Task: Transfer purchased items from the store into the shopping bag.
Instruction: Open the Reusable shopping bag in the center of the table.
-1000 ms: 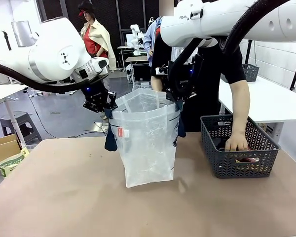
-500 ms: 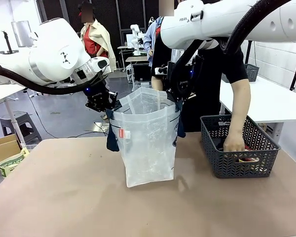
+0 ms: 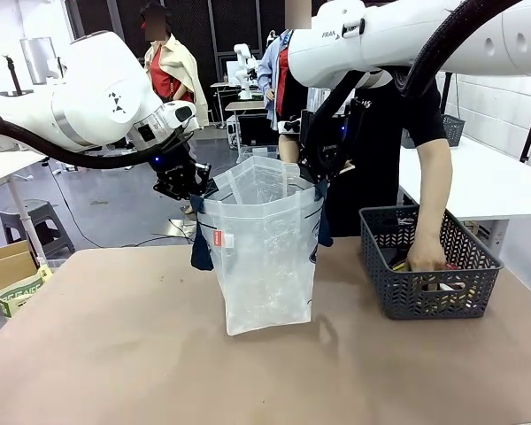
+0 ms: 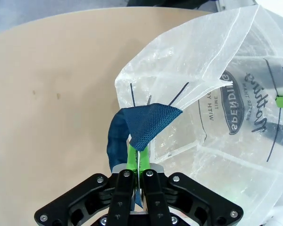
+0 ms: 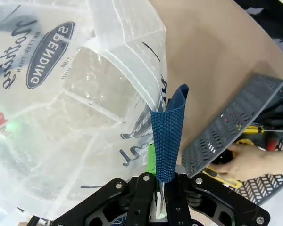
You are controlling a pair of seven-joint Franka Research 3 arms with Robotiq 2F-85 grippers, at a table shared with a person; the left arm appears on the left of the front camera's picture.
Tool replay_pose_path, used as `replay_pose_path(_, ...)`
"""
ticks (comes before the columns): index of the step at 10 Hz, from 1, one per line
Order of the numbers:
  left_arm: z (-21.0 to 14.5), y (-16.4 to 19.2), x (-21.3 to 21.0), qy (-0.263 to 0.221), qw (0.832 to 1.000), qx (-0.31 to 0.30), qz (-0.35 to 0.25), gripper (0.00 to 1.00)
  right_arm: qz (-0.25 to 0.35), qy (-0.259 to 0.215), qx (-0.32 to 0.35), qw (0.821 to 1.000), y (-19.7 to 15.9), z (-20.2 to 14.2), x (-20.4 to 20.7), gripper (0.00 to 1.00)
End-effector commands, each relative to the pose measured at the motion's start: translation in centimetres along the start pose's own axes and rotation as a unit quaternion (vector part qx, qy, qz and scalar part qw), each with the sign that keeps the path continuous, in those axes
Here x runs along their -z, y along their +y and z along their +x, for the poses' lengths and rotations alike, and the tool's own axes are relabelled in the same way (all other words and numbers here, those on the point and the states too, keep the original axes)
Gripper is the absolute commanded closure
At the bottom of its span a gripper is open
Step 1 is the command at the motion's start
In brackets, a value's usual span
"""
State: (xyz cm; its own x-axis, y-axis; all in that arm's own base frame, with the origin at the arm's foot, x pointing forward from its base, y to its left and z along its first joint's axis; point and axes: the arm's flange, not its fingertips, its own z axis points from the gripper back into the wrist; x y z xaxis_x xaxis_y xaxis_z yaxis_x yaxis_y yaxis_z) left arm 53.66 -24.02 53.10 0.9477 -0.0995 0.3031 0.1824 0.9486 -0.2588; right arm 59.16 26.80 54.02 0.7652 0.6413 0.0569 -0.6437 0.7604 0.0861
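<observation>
Bag mouth first: the shopping bag (image 3: 261, 257) stands on the desk (image 3: 115, 345), hanging open below and between our two pairs of fingers. Our left fingers (image 4: 131, 161) are clamped on the left handle (image 4: 144, 122), and our right fingers (image 5: 142, 188) are pinched just as tightly on the right handle (image 5: 167, 132). Over the last second our left fingers edge slightly toward the right ones, then hold, and the mouth stays spread. Out past our right fingers sits the dark basket (image 3: 398, 283), and there lies the real change: the person's hand (image 3: 427, 257) shifts about inside it among the purchased items (image 5: 247, 128). We cannot tell whether it has closed on one. We see nothing inside the bag, so we judge the transfer is barely starting, and our part is to keep the opening wide.
</observation>
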Motion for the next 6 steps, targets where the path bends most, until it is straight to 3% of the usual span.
replay_pose_path(1,0.04,0.02,-0.22,-0.006,1.000,-0.007,0.006,1.00,0.000,0.000,0.003,1.000,-0.05,0.08,-0.12,1.00)
replay_pose_path(6,0.04,0.02,-0.22,-0.006,1.000,-0.007,0.006,1.00,0.000,0.000,0.003,1.000,-0.05,0.08,-0.12,1.00)
